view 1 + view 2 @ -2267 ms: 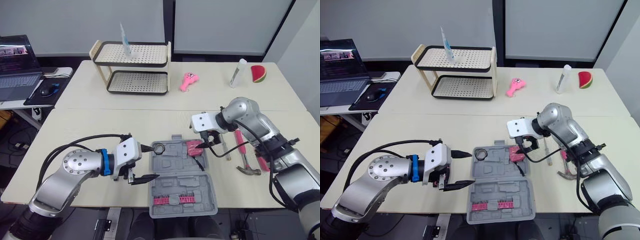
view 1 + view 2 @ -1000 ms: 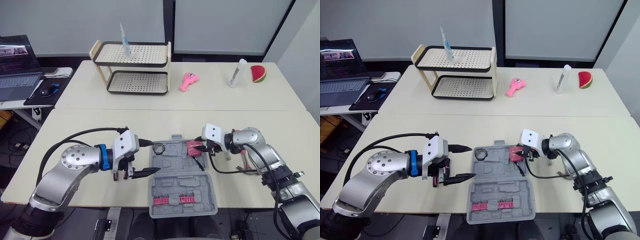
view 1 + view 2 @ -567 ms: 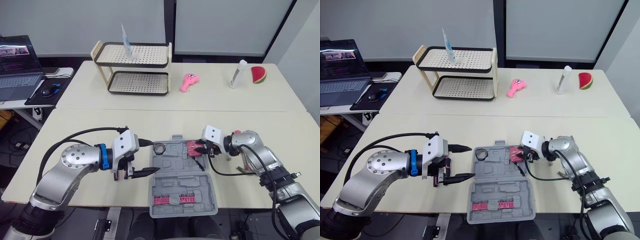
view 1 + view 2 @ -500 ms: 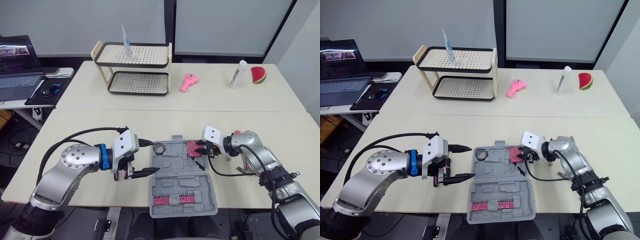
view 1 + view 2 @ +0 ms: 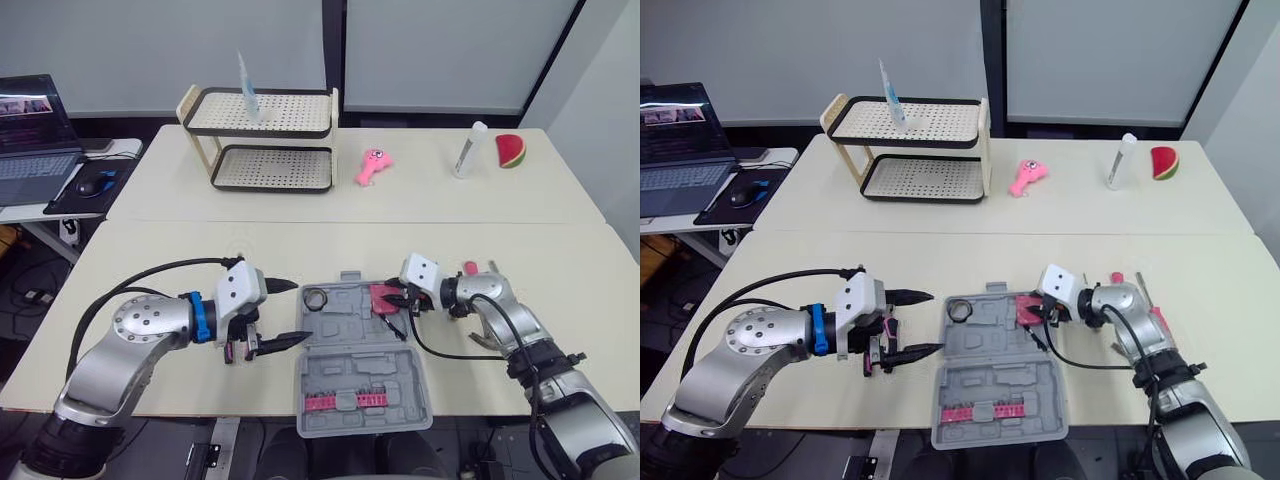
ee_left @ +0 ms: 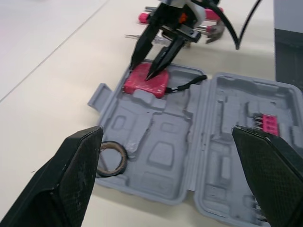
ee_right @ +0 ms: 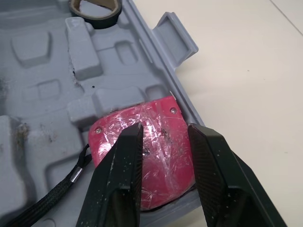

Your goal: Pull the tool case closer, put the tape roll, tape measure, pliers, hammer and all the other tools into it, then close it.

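The grey tool case [image 5: 345, 330] lies open at the table's front edge, with pink bits [image 5: 345, 401] in its near half. A tape roll [image 5: 316, 298] sits in the far left pocket. The pink tape measure [image 7: 156, 142] lies flat in the far right pocket, its black strap trailing inward. My right gripper [image 5: 393, 301] hovers right over it, fingers [image 7: 120, 165] a little apart, tips at its top face, not clamping it. My left gripper [image 5: 281, 312] stands wide open just left of the case, holding nothing. The hammer [image 5: 478, 341] and pink-handled tools [image 5: 1157, 320] lie behind my right arm.
A two-tier rack [image 5: 260, 140] stands at the back left. A pink toy [image 5: 371, 165], a white bottle [image 5: 464, 150] and a watermelon slice [image 5: 510, 150] lie along the far side. A laptop [image 5: 35, 140] sits on a side desk to the left.
Over two seconds my right arm came down to the tape measure in the case. In the last second both grippers moved a little, and the camera shifted slightly.
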Controlling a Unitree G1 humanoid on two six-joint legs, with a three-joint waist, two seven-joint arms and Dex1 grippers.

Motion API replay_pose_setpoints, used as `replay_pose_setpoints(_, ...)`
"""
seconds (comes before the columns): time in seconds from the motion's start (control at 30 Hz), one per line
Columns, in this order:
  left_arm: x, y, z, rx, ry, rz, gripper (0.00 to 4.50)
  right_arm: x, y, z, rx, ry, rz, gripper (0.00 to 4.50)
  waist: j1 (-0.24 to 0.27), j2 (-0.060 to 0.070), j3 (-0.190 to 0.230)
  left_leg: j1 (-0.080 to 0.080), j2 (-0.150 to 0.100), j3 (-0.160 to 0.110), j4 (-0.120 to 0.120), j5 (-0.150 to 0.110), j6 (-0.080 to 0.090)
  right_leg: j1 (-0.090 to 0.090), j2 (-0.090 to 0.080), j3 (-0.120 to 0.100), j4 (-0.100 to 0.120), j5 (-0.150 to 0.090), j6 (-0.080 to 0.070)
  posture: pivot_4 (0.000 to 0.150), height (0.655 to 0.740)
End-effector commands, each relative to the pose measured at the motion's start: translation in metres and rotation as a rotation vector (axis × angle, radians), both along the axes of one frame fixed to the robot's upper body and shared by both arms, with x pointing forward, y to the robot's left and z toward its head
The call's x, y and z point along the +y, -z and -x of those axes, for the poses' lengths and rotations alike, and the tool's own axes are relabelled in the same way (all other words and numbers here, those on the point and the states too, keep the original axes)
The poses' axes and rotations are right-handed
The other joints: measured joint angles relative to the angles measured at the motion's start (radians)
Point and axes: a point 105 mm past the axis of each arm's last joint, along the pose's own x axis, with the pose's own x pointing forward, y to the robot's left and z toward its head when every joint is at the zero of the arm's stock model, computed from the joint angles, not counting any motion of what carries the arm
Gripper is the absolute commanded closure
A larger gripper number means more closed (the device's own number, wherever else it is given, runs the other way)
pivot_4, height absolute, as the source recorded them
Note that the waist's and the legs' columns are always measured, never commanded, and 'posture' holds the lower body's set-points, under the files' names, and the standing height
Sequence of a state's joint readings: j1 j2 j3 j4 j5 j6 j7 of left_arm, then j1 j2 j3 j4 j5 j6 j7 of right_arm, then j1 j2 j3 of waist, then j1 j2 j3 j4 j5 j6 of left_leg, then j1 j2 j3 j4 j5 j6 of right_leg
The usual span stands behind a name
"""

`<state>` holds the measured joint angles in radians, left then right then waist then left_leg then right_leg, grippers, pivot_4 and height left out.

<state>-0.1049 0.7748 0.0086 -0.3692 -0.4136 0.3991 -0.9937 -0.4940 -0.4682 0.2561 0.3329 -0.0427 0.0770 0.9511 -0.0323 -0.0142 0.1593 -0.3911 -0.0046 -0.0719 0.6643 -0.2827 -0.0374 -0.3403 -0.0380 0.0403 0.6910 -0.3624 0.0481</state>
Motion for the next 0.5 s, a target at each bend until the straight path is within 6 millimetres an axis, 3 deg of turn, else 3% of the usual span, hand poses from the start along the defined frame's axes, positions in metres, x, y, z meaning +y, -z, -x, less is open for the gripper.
replay_pose_setpoints(0.03,0.025,-0.016,-0.012,-0.073,-0.14,0.071,0.0,0.002,-0.05,0.004,-0.157,-0.021,-0.08,3.06,0.0,0.0,0.0,-0.003,0.0,0.0,0.001,0.0,0.0,-0.004,0.0,0.0,0.002,0.0,0.0,0.15,0.729)
replay_pose_setpoints(0.13,0.059,-0.024,-0.023,-0.109,-0.312,0.136,0.0,-0.015,-0.077,0.012,-0.23,0.02,-0.099,3.06,0.001,0.0,0.0,-0.009,0.0,0.0,0.003,0.0,0.0,-0.01,-0.001,0.0,0.006,0.0,0.0,0.15,0.729)
replay_pose_setpoints(0.23,0.094,-0.026,-0.024,-0.131,-0.451,0.161,0.0,-0.046,-0.091,0.019,-0.301,0.113,-0.056,3.06,0.006,0.0,0.0,-0.009,-0.001,-0.001,0.003,0.0,0.0,-0.009,-0.002,0.0,0.005,0.0,0.0,0.15,0.729)
replay_pose_setpoints(0.33,0.122,-0.023,-0.02,-0.122,-0.562,0.174,0.0,-0.071,-0.096,0.032,-0.297,0.176,-0.046,3.06,0.006,0.0,0.0,-0.009,-0.001,0.0,0.002,0.0,0.0,-0.009,-0.002,0.0,0.004,0.0,0.0,0.15,0.729)
replay_pose_setpoints(0.5,0.158,0.0,0.008,-0.05,-0.703,0.183,0.0,-0.134,-0.095,0.062,-0.264,0.404,-0.051,3.06,0.005,0.0,0.0,-0.008,-0.001,0.0,0.001,0.0,0.0,-0.008,-0.003,0.001,0.003,0.0,0.0,0.15,0.729)
